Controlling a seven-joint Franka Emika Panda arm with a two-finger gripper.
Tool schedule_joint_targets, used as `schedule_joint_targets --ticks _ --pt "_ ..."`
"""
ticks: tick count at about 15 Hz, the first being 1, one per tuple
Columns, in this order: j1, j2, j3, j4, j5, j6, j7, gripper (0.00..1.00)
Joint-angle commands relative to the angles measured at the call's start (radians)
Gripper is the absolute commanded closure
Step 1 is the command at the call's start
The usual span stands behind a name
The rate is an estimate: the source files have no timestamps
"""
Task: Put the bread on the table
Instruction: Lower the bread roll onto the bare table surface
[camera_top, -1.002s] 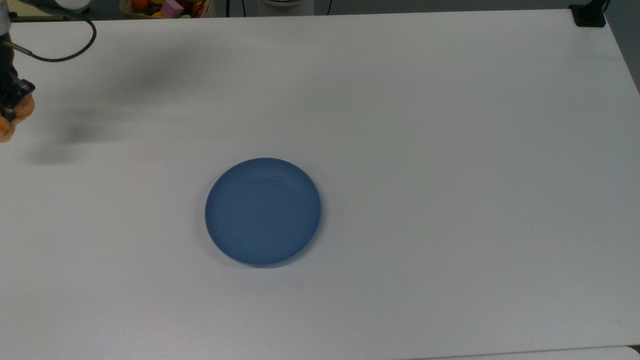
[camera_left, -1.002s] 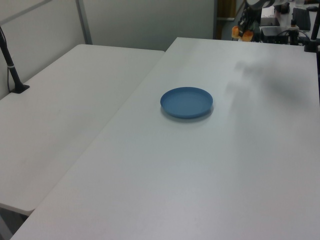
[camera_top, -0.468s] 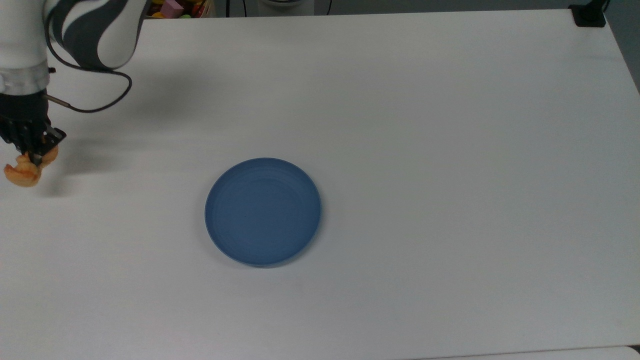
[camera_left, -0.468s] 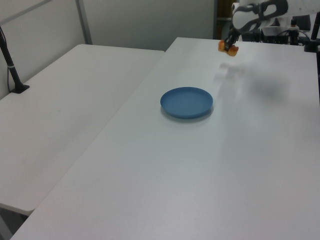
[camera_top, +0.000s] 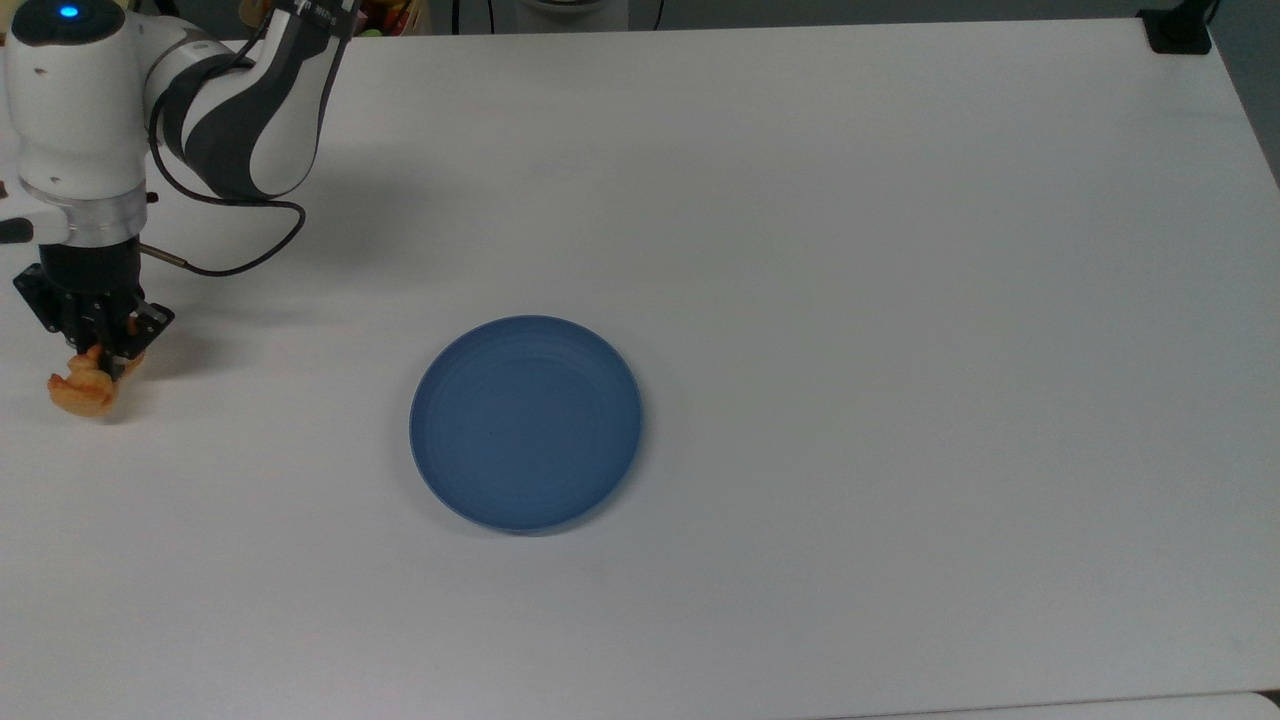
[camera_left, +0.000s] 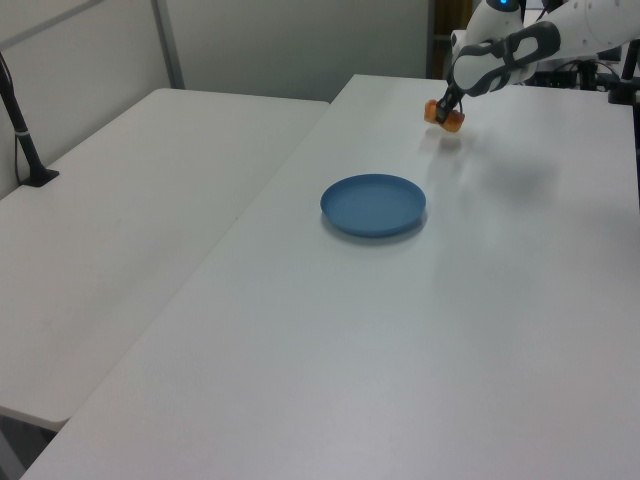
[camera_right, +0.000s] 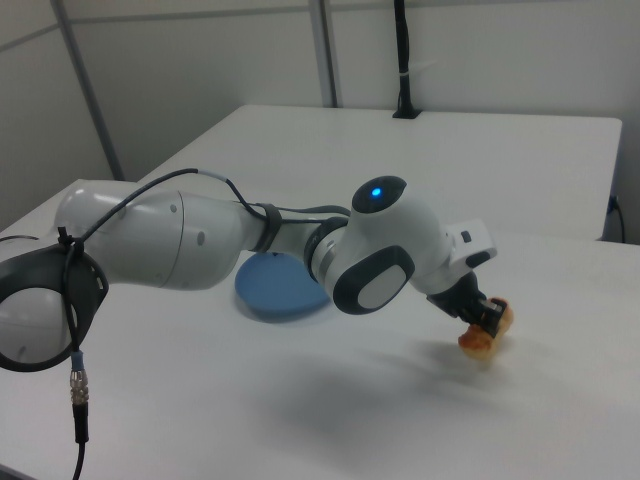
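**Right view: bread carried low over the surface, not yet let go**

Right view puts the action nearest: the pincer (camera_right: 486, 318) is clamped on the bread (camera_right: 487, 334), a small golden-orange roll hanging below the black fingers, with a soft shadow on the white surface (camera_right: 330, 420) just under it. A thin gap seems to separate roll and tabletop here, though it is too slight to be sure whether the underside is touching.

In the top view the bread (camera_top: 82, 391) sits at the far left edge, sticking out past the pincer (camera_top: 97, 350) toward the lower side, its shadow tight against it, which suggests it is very close to the surface (camera_top: 900, 300). The blue plate (camera_top: 526, 422) lies well apart, near the middle, and holds nothing.

Farthest off, the left view shows the plate (camera_left: 373, 204) in the mid-ground and, beyond it, the arm (camera_left: 520, 45) reaching down with the bread (camera_left: 444, 115) in its grip above the surface (camera_left: 400, 350).

As a judgement, the carrying part looks nearly finished: the roll is over bare tabletop, away from the plate. What remains is the last bit of lowering, if any, then opening the fingers and lifting clear without dragging the roll.
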Motion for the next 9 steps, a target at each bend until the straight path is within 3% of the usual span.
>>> schedule_joint_targets --ticks 1,2,3,9 --pt "-0.003 0.029 0.032 -0.005 0.022 0.072 -0.017 0.3" --pt "-0.004 0.035 0.039 -0.008 0.023 0.103 -0.015 0.2" --pt "-0.002 0.038 0.04 -0.008 0.028 0.119 -0.012 0.0" --pt "0.001 0.042 0.04 -0.01 0.011 0.124 0.003 0.0"
